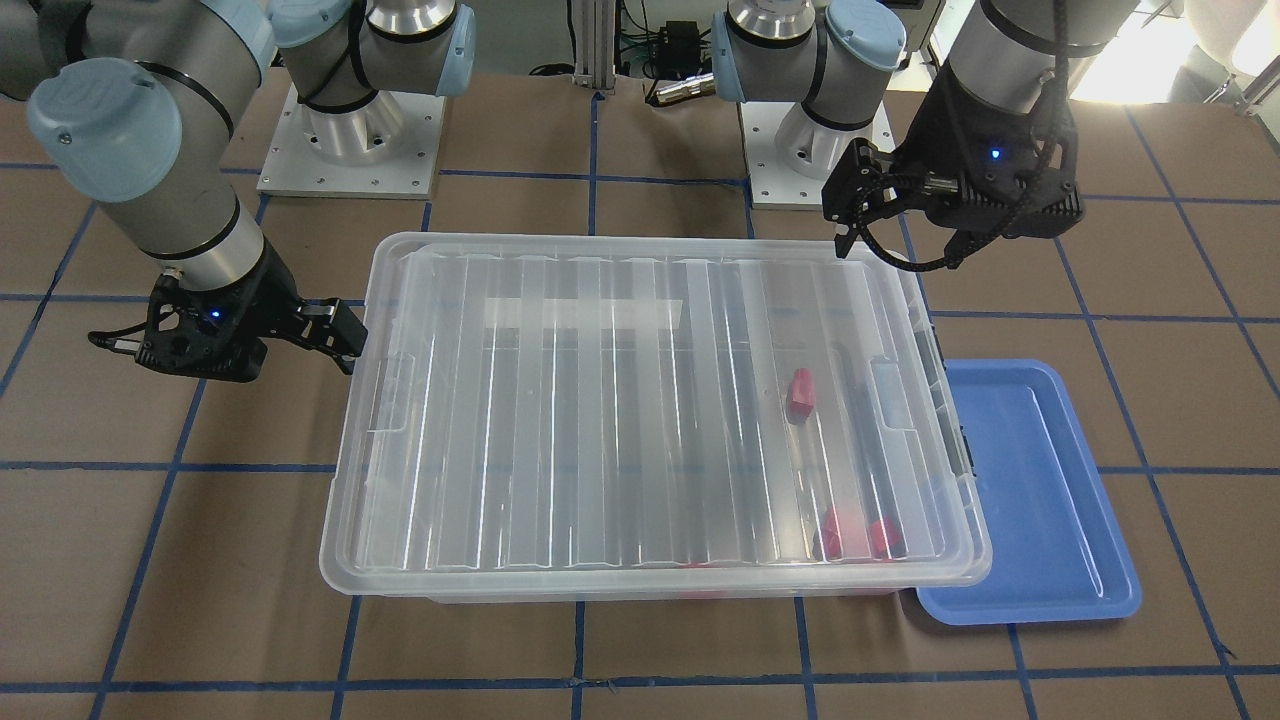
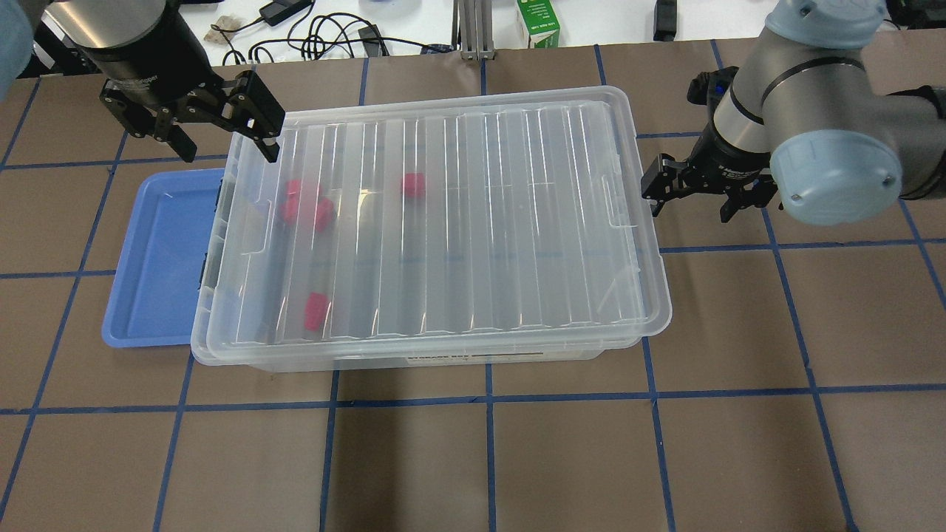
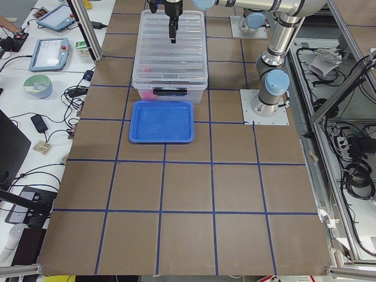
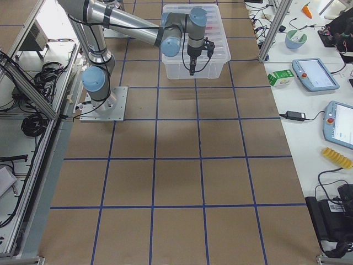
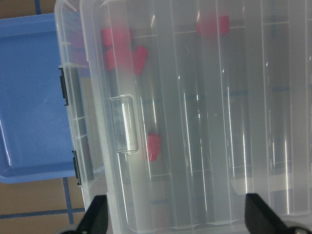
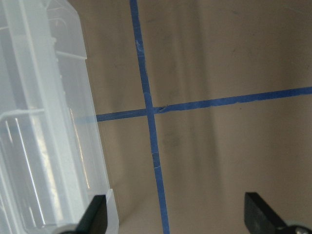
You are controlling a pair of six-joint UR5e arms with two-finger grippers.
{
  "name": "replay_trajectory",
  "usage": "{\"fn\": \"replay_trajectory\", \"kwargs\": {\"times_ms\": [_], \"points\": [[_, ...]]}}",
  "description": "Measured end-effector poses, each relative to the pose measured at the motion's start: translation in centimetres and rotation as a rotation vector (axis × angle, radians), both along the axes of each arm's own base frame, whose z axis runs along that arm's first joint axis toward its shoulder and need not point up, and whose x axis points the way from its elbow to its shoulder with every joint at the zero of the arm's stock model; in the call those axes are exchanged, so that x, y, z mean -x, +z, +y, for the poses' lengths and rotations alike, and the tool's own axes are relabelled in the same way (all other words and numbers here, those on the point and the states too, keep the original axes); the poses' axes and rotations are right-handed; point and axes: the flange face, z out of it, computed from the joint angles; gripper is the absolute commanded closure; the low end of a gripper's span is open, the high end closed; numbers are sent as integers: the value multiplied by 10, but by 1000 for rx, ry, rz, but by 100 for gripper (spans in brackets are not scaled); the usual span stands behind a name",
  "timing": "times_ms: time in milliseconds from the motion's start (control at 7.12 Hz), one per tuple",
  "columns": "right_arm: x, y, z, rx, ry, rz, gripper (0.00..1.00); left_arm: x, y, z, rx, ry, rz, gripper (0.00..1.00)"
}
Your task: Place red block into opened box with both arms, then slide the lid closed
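Note:
The clear box (image 2: 222, 362) stands mid-table with the ribbed lid (image 2: 458, 222) lying flat over almost all of it. A narrow strip of the box's rim (image 5: 66, 58) shows at the blue-tray end. Several red blocks lie inside under the lid: a cluster (image 2: 303, 205), one alone (image 2: 412, 185) and one near the front (image 2: 316, 309), the last also seen as a red block (image 1: 800, 392). My left gripper (image 2: 222, 140) hangs open above the lid's far corner at the tray end and holds nothing. My right gripper (image 2: 691, 199) is open beside the box's other short end, over bare table.
A blue tray (image 2: 159, 258) lies against the box's end under my left arm. A green carton (image 2: 538, 22) and cables sit beyond the table's far edge. Tablets (image 3: 51, 54) rest on a side bench. Blue tape lines grid the brown tabletop.

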Motion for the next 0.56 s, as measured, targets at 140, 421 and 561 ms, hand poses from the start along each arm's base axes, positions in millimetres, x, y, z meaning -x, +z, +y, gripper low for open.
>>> {"fn": "replay_trajectory", "kwargs": {"times_ms": [140,421,561], "points": [[-2,2,-1,9,2,-1,0,1,1,1,1,-1,-1,0],[-3,28,-9,53,10,8,0,1,0,1,1,-3,-3,0],[-10,56,-12,73,17,10,0,1,0,1,0,-3,-4,0]]}}
